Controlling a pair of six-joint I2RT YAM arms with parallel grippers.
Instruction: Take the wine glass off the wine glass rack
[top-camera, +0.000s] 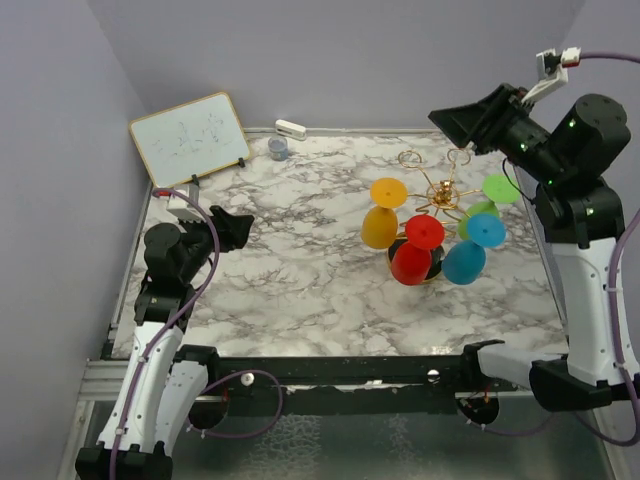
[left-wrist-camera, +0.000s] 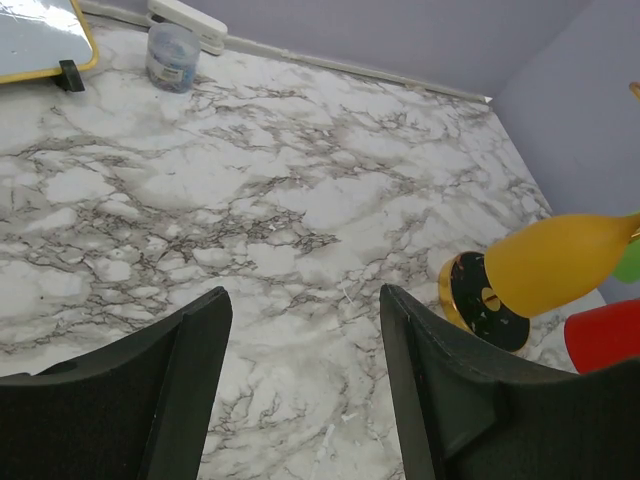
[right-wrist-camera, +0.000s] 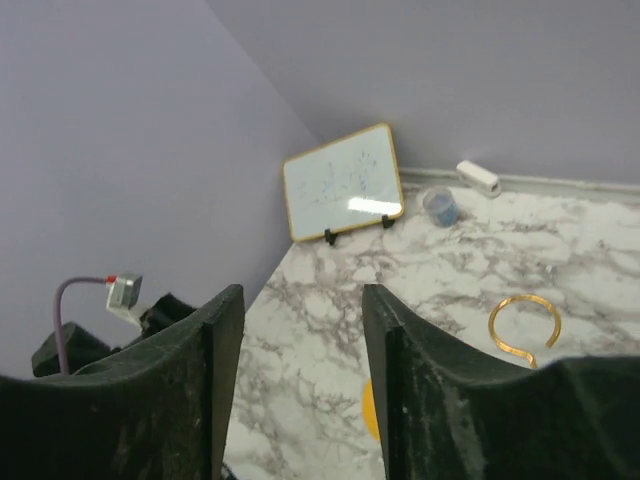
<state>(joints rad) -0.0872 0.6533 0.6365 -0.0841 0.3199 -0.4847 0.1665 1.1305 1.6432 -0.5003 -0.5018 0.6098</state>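
The gold wire wine glass rack (top-camera: 441, 193) stands right of centre on the marble table, and its black gold-rimmed base (left-wrist-camera: 478, 300) shows in the left wrist view. Several coloured wine glasses hang on it bowl down: orange (top-camera: 379, 228), red (top-camera: 411, 262), blue (top-camera: 464, 262) and green (top-camera: 484, 211). The orange glass (left-wrist-camera: 555, 262) and red glass (left-wrist-camera: 605, 335) also show in the left wrist view. My left gripper (top-camera: 245, 228) is open and empty, low at the left, apart from the rack; its jaws (left-wrist-camera: 303, 295) frame bare marble. My right gripper (top-camera: 438, 118) is open and empty, high above the rack (right-wrist-camera: 302, 292). A gold loop (right-wrist-camera: 522, 325) of the rack lies below it.
A small whiteboard (top-camera: 190, 138) stands at the back left corner. A small blue-grey cup (top-camera: 278, 148) and a white block (top-camera: 290, 128) sit by the back wall. Lilac walls close the left, back and right sides.
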